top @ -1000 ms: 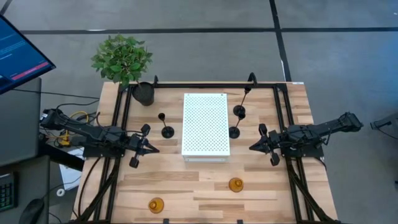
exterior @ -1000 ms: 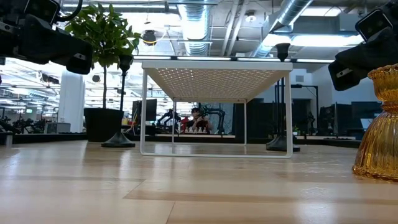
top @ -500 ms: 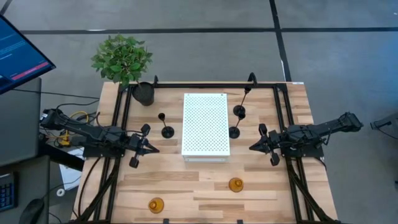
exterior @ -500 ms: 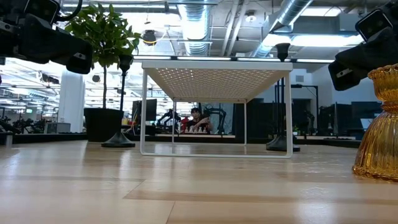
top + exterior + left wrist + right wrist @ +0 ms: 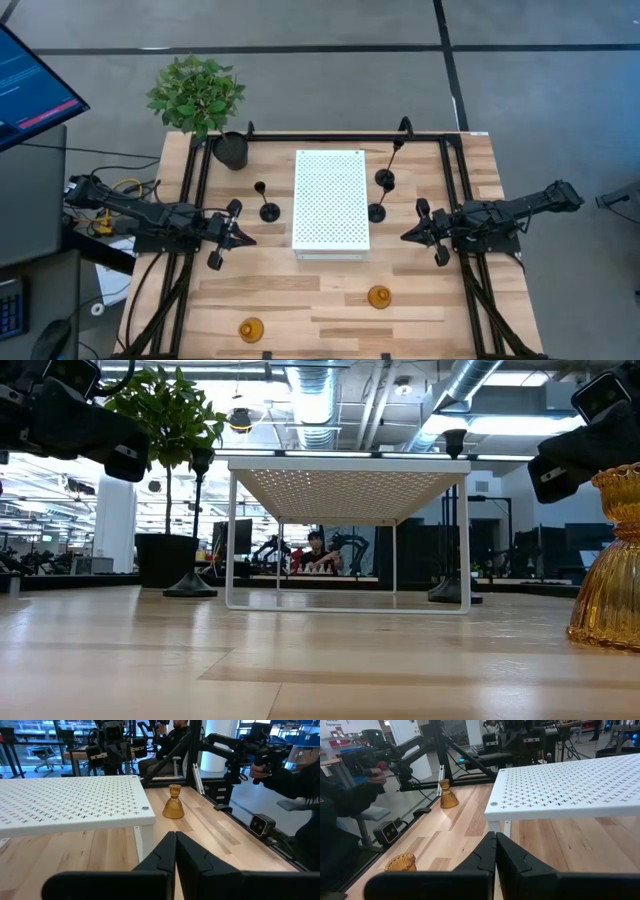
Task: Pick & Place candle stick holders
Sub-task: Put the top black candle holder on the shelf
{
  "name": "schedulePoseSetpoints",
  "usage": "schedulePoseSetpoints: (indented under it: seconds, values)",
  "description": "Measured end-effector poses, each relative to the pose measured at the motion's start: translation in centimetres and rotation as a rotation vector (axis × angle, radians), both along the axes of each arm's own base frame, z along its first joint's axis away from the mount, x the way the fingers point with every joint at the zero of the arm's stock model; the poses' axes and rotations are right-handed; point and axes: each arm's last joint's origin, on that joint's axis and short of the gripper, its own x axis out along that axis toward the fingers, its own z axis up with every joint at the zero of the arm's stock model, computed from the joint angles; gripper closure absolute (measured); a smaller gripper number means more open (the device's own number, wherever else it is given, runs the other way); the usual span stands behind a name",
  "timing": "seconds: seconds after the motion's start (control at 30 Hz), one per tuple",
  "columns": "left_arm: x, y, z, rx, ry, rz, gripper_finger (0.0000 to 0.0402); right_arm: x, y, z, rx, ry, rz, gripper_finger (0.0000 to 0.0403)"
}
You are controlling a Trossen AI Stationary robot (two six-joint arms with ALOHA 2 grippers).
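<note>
High view shows a big wooden table (image 5: pixel 330 290) filling the middle of the frame, with a white rack (image 5: pixel 331 199) full of tiny holes standing in its center. A green plant (image 5: pixel 196 93) in a black pot (image 5: pixel 231 150) sits at the upper left corner of the table. The left arm rests at the left side and the right arm at the right side, both pointing in toward the rack. The left gripper (image 5: pixel 240 238) has its fingers pressed together with nothing between them, and the left wrist view shows the two dark tips touching. The right gripper (image 5: pixel 408 238) is pinched closed and empty too. Three black holders stand upright: one black holder (image 5: pixel 268 207) is just left of the rack, and two more black holders (image 5: pixel 381 193) are just right of the rack, a bit higher in the frame than the right gripper. Two amber holders sit near the bottom of the frame: one amber holder (image 5: pixel 379 297) at lower middle right, and the other amber holder (image 5: pixel 250 329) at lower left. The black holder on the left is the closest thing to the left gripper, up and a little to the right of its tips, with its thin stem pointing straight up. I think the left arm could reach it first, but its fingers would need to spread apart before a grab
</note>
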Motion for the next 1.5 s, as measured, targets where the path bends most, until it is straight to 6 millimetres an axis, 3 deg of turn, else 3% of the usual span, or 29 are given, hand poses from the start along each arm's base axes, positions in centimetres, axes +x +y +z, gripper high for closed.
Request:
schedulePoseSetpoints:
  seconds: [0.23, 0.47, 0.67, 1.13, 1.5]
  values:
    - [0.0, 0.0, 0.1, 0.003, -0.007, 0.0, 0.0392, 0.0, -0.2, 0.2, 0.015, -0.017, -0.059, 0.0403]
    - [0.0, 0.0, 0.1, 0.001, -0.015, 0.001, 0.0392, 0.0, -1.3, 0.9, -0.042, -0.073, -0.428, 0.0403]
    - [0.0, 0.0, 0.1, 0.001, -0.016, 0.001, 0.0392, -0.1, -1.7, 1.0, -0.127, -0.071, -0.562, 0.0403]
    - [0.0, 0.2, 0.1, 0.006, -0.017, 0.064, 0.0392, 0.1, -3.9, 1.0, -0.132, -0.058, -0.656, 0.0403]
    - [0.0, 0.2, 0.1, 0.006, -0.017, 0.065, 0.0392, 0.5, -6.2, 0.1, -0.111, 0.049, -0.701, 0.0403]
